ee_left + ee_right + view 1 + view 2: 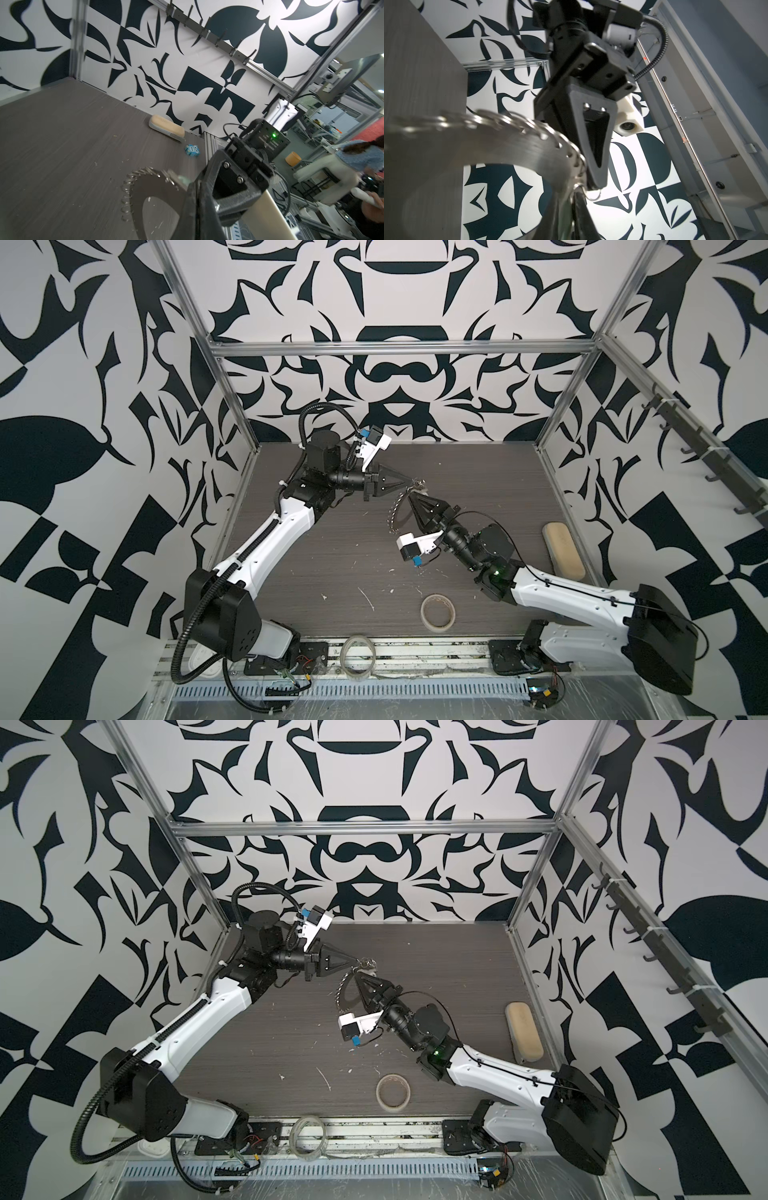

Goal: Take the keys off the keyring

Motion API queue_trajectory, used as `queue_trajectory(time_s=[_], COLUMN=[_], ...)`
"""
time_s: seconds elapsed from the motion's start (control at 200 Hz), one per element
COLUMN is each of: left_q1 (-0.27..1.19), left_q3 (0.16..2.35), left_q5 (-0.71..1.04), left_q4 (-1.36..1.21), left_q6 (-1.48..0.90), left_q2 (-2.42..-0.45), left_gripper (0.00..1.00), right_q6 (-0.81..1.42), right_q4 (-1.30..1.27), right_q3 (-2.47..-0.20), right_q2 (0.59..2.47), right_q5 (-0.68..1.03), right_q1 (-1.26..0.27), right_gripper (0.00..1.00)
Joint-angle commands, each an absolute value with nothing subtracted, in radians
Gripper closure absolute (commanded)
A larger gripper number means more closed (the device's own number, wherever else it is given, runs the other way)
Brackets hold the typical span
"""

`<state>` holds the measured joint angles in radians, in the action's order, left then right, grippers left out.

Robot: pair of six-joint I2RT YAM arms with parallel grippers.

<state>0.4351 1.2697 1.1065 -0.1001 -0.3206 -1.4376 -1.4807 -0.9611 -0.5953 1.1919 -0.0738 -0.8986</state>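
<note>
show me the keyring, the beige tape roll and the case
keyring (392,511): in a top view, on its chain links
beige tape roll (438,627): in a top view, on its near wall
case (563,549): in a top view, middle of its beige top
</note>
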Motion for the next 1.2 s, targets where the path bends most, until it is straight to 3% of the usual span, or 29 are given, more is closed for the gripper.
queue_trajectory(time_s=[0.0,0.285,0.48,0.77,1.195], left_q1=[0.426,0.425,0.426,0.427,0.436], left_q3=[1.318,1.309,1.305,1.297,1.278], left_q5=[1.071,1.045,1.036,1.031,1.013], left_q4=[-0.122,-0.104,-0.106,-0.112,-0.118], left_q6=[-0.315,-0.306,-0.304,-0.308,-0.316], left_q2=[-1.426,-1.419,-1.416,-1.411,-1.403], left_gripper=[1.0,1.0,1.0,1.0,1.0], right_q6=[-1.311,-1.024,-0.745,-0.48,-0.375], right_q4=[-0.961,-0.992,-0.822,-0.617,-0.514], right_q3=[-0.606,-0.595,-0.658,-0.758,-0.821], right_q2=[1.198,1.135,1.049,1.044,1.093], right_q5=[-0.103,-0.18,-0.246,-0.053,0.099], right_q1=[-0.897,-0.898,-0.893,-0.817,-0.781], right_gripper=[0.71,0.67,0.68,0.65,0.63])
